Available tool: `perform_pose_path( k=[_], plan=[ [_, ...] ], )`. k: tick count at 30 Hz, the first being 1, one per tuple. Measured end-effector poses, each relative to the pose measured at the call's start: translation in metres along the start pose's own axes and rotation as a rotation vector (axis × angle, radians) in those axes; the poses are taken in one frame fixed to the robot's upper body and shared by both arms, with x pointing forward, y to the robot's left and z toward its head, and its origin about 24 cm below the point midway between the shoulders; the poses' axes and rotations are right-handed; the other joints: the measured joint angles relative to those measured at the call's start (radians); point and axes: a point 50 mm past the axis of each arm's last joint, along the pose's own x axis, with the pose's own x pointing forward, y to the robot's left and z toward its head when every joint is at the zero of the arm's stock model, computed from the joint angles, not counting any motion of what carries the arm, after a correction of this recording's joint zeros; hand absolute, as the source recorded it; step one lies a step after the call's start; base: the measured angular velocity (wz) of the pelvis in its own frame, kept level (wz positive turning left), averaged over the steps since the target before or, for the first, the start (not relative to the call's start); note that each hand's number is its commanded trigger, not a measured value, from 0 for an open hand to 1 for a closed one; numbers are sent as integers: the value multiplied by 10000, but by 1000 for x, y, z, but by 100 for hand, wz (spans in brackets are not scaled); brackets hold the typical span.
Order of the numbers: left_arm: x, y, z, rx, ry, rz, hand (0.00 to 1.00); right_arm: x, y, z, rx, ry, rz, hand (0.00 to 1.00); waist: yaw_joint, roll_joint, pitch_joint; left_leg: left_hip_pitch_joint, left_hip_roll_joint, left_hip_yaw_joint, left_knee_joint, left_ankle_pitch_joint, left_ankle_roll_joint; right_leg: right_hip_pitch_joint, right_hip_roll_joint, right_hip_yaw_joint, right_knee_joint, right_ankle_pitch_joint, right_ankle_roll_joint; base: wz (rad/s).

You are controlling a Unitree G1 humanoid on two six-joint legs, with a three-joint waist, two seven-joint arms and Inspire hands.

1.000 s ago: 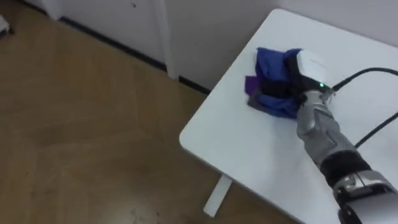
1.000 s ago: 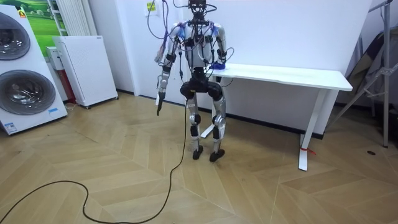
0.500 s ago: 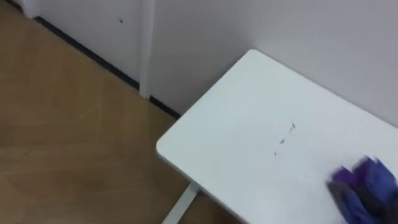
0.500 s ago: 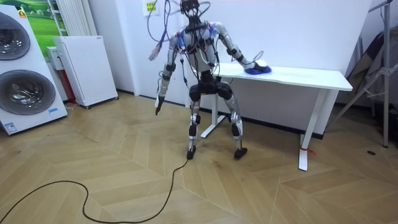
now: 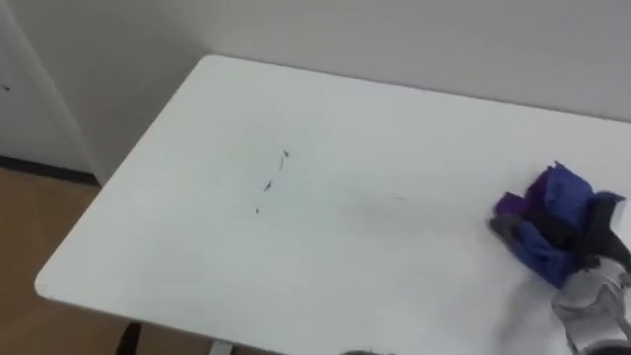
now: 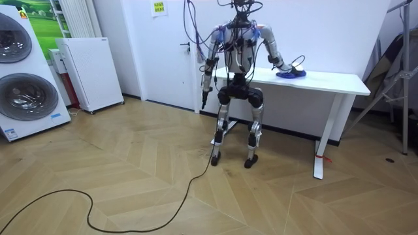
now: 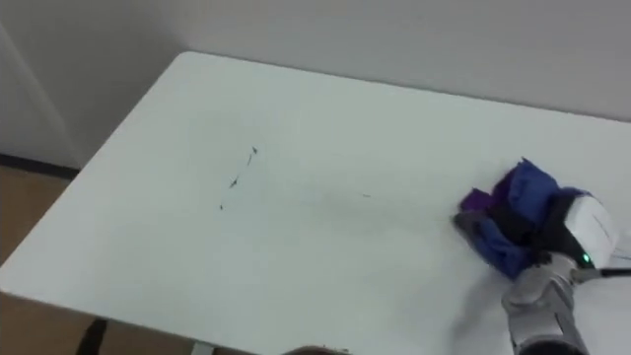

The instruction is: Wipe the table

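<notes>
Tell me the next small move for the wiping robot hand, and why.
Probably sweep the cloth leftward over the table to the small dark marks. The right robot hand rests on the cloth, and the marks lie well to its left, apart from the cloth, so that patch looks like what is left to wipe.

White table (image 5: pixel 197 266): its bare top is open from 6 round to 1 o'clock in the eye views, with room there for a hand to sweep. A few flat dark specks (image 5: pixel 266 185) at 9 o'clock block nothing. The bunched blue cloth (image 5: pixel 547 222), with the right hand (image 7: pixel 590 229) on it, takes up 3 to 4 o'clock. The wall (image 5: pixel 394 39) closes the 12 o'clock edge. In the room view, open floor (image 6: pixel 130 170) lies beside the robot.
</notes>
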Motion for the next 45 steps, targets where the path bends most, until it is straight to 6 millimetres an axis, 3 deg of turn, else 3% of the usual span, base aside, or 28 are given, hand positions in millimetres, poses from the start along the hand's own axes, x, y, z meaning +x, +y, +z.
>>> perform_pose_path(
  k=[1, 2, 3, 4, 6, 8, 9, 11, 12, 13, 15, 17, 20, 24, 27, 29, 30, 31, 32, 33, 34, 35, 37, 38, 40, 41, 44, 45],
  plan=[
    [-2, 2, -10, -17, 250, -5, 0, 2, 2, 16, -279, -617, 87, 100, 333, 130, 32, -15, -508, -194, -180, 30, 219, -68, 203, 596, -143, 163, 28, -85],
    [-4, 4, -22, -45, 559, 14, 0, 4, 2, 33, -595, -1285, 140, 100, 536, 262, 33, 1, -646, -185, -318, 42, 302, -173, 241, 700, -307, 361, 31, -81],
    [-5, 5, -28, -57, 747, 41, 0, 4, 1, 38, -711, -1542, 96, 100, 542, 382, 13, 2, -654, -140, -390, 48, 316, -170, 300, 635, -413, 445, 74, -43],
    [-7, 8, -38, -105, 1049, 122, 0, 4, 1, 42, -817, -1809, -3, 100, 558, 404, 24, 26, -727, -103, -595, 92, 372, -176, 289, 684, -569, 553, 187, 0],
    [-13, 16, -55, -318, 1514, 297, 0, 1, 2, 40, -879, -1934, -97, 100, 483, 356, -20, 71, -821, -129, -898, 190, 434, -104, 242, 666, -804, 644, 196, 13],
    [-17, 23, -73, -657, 2223, 533, 0, -10, 10, 18, -919, -1894, -192, 100, 289, 235, -20, 368, -878, -286, -1354, 315, 459, 296, 231, 554, -1232, 748, 195, 28],
    [-17, 23, -75, -676, 2325, 570, 0, -12, 12, 12, -935, -1863, -205, 100, 190, 235, -3, 448, -879, -367, -1403, 315, 459, 450, 222, 454, -1366, 749, 199, 44],
    [-18, 26, -74, -766, 2303, 707, 0, -24, 17, -15, -689, -1312, -355, 100, -167, 36, -15, 727, -907, -654, -1659, 329, 484, 1000, 142, 19, -1835, 728, 282, 58],
    [-17, 26, -74, -745, 2294, 724, 0, -27, 17, -23, -691, -1165, -419, 100, -284, -22, -48, 779, -917, -696, -1735, 339, 501, 1147, 119, -77, -1938, 730, 316, 59],
    [-17, 27, -72, -536, 2270, 756, 0, -33, 15, -41, -651, -698, -619, 100, -456, -143, -135, 834, -950, -716, -1840, 364, 542, 1369, 57, -229, -2083, 724, 381, 44],
    [-17, 29, -70, -388, 2193, 846, 0, -41, 11, -64, -464, 188, -909, 100, -555, -251, -207, 964, -972, -686, -1882, 365, 570, 1661, 31, -404, -2248, 756, 434, 23],
    [-17, 33, -69, -522, 2124, 1047, 0, -49, 4, -89, -452, 1147, -1242, 100, -679, -332, -266, 1161, -974, -609, -2038, 339, 614, 1863, -51, -968, -2273, 758, 433, 10],
    [-17, 38, -66, -789, 2020, 1251, 0, -55, -3, -108, -478, 1851, -1421, 100, -683, -343, -274, 1496, -989, -611, -2250, 313, 659, 2183, -58, -1109, -2443, 767, 437, 4],
    [-15, 39, -59, -647, 1737, 1226, 0, -52, -3, -104, -428, 1714, -1310, 100, -590, -327, -267, 1496, -994, -575, -2282, 309, 666, 2195, -58, -1189, -2529, 776, 452, -6],
    [-11, 30, -50, -302, 1549, 929, 0, -38, 1, -79, -235, 1475, -1313, 100, -492, -191, -191, 1496, -959, -440, -2245, 307, 661, 2100, -27, -1325, -2550, 854, 387, -32],
    [-7, 16, -38, -27, 1291, 535, 0, -21, 4, -47, -275, 1086, -1111, 100, -15, -14, -67, 1397, -956, -512, -2233, 306, 662, 1743, 62, -1321, -2474, 1112, 205, -69],
    [-6, 13, -35, 45, 1232, 443, 0, -17, 5, -35, -415, 786, -965, 100, 40, 14, -36, 1312, -962, -570, -2199, 306, 662, 1649, 84, -1327, -2470, 1163, 157, -65],
    [-3, 10, -29, 177, 1136, 328, 0, -10, 9, -3, -707, -144, -571, 100, 128, 15, -24, 1059, -964, -592, -2157, 321, 640, 1315, 97, -1345, -2395, 1231, 60, -62],
    [-1, 6, -21, 297, 1035, 218, 0, -7, 16, 33, -1159, -1368, -153, 100, 532, -2, -12, 862, -977, -586, -2115, 334, 603, 954, 145, -1360, -2316, 1318, -77, -68],
    [0, 5, -17, 315, 963, 168, 0, -7, 20, 55, -1386, -2107, 94, 100, 677, -40, -3, 731, -979, -620, -2041, 335, 605, 783, 165, -1421, -2261, 1337, -124, -57],
    [1, 2, -10, 429, 819, 40, 0, -7, 23, 97, -1789, -3498, 332, 100, 845, -50, 124, 492, -971, -778, -1949, 388, 551, 576, 183, -1587, -2244, 1304, -215, -5],
    [2, -1, -5, 651, 709, -144, 0, -13, 27, 134, -2076, -4751, 439, 100, 932, -51, 200, 258, -975, -991, -1954, 502, 473, 405, 194, -1681, -2226, 1263, -280, 22],
    [3, -4, -4, 737, 713, -424, 0, -20, 27, 163, -2322, -5935, 545, 100, 1254, -18, 228, 103, -960, -1325, -1994, 633, 368, 352, 231, -1806, -2219, 1245, -422, 55],
    [2, -3, -9, 684, 818, -432, 0, -21, 26, 168, -2260, -6215, 628, 100, 1530, -20, 221, 56, -955, -1511, -2030, 683, 329, 367, 234, -1856, -2192, 1165, -434, 65],
    [-1, 1, -19, 647, 1122, -361, 0, -19, 26, 166, -2380, -6140, 762, 100, 1634, -55, 215, -3, -967, -1604, -2099, 819, 308, 351, 222, -1791, -2174, 1068, -372, 66],
    [-4, 3, -34, 541, 1579, -337, 0, -17, 28, 158, -2557, -5947, 930, 100, 1675, -67, 208, -21, -984, -1585, -2156, 869, 321, 352, 184, -1805, -2174, 1038, -331, 46],
    [-9, 9, -55, 280, 2313, -238, 0, -17, 32, 134, -1878, -5512, 1109, 100, 1550, -85, 197, 47, -1018, -1538, -2156, 875, 332, 500, 135, -1868, -2262, 994, -259, 19],
    [-10, 13, -60, 146, 2524, -105, 0, -19, 37, 116, -1397, -5141, 1128, 100, 1371, -114, 187, 210, -1048, -1518, -2181, 876, 335, 721, 112, -1912, -2381, 950, -187, 43]
  ],
)
